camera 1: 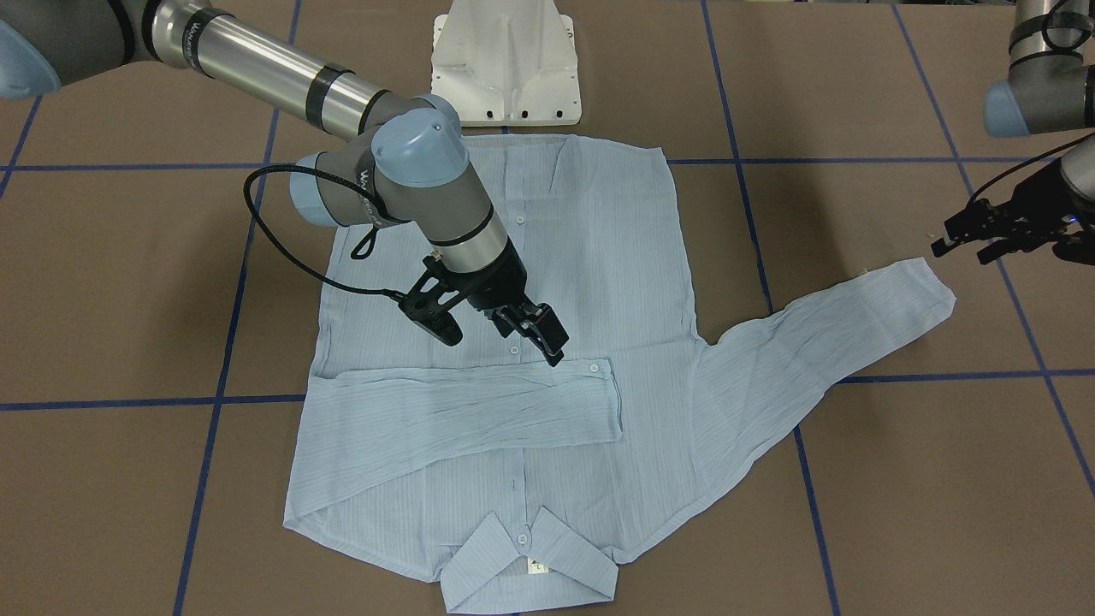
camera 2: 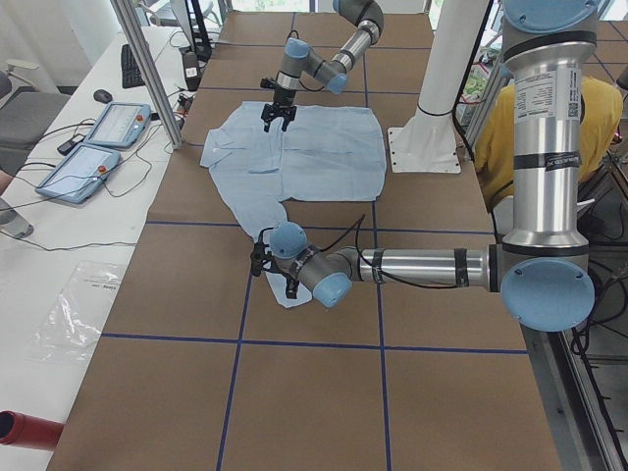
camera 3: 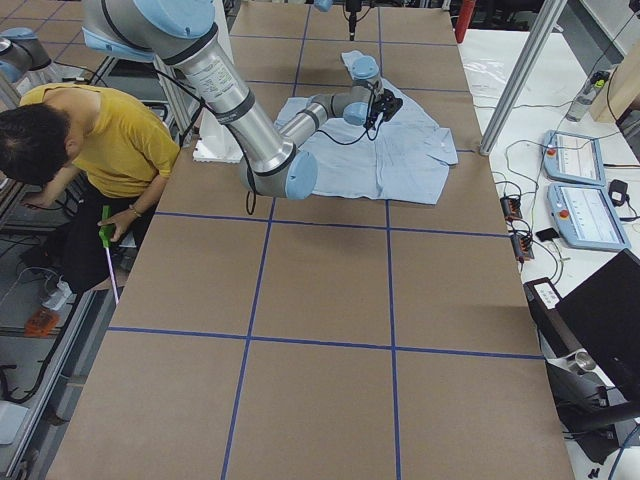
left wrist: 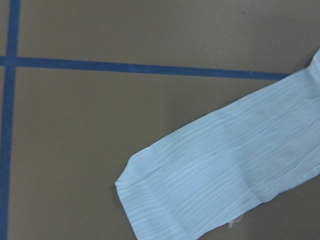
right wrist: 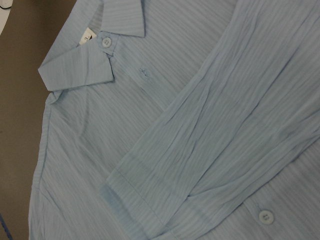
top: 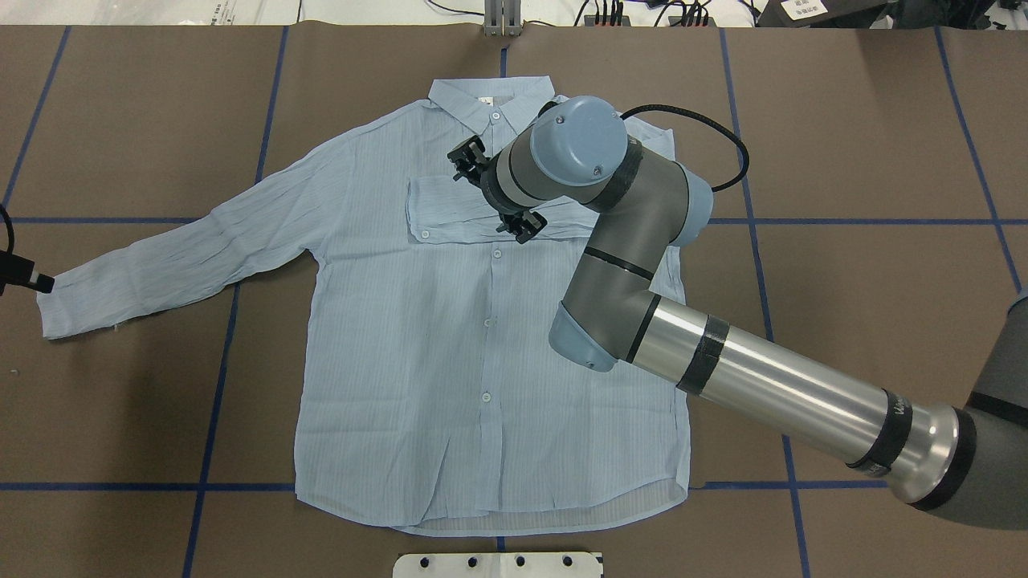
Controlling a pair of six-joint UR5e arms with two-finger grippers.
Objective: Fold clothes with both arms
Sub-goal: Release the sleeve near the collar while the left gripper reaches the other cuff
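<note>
So, shirt (top: pixel 450 361): flat on table (camera 1: pixel 898 479), front up, buttoned; collar (camera 1: pixel 530 556) at the far side from the robot, hem near the white pedestal base (camera 1: pixel 505 68).
Right sleeve (camera 1: pixel 462 411): folded across the chest, cuff end lying past the button line.
Left sleeve (camera 1: pixel 821 342): stretched out to the robot's left, flat on the table, wrinkled.
Left cuff (left wrist: pixel 165 200): flat on the brown surface, near a blue tape line, nothing gripping it.
Right gripper (camera 1: pixel 503 342): over the chest, just above the folded sleeve's cuff, fingers spread, empty. Can't tell if the tips touch the cloth.
Left gripper (camera 1: pixel 967 250): off to the robot's left, just beside the end of the outstretched sleeve, fingers look apart, nothing between them.
Right arm (top: pixel 771 385): reaches diagonally over the shirt's right half, black cable looped off the wrist.
Person (camera 3: pixel 100 150): yellow top, crouched behind the robot, away from the table top.
</note>
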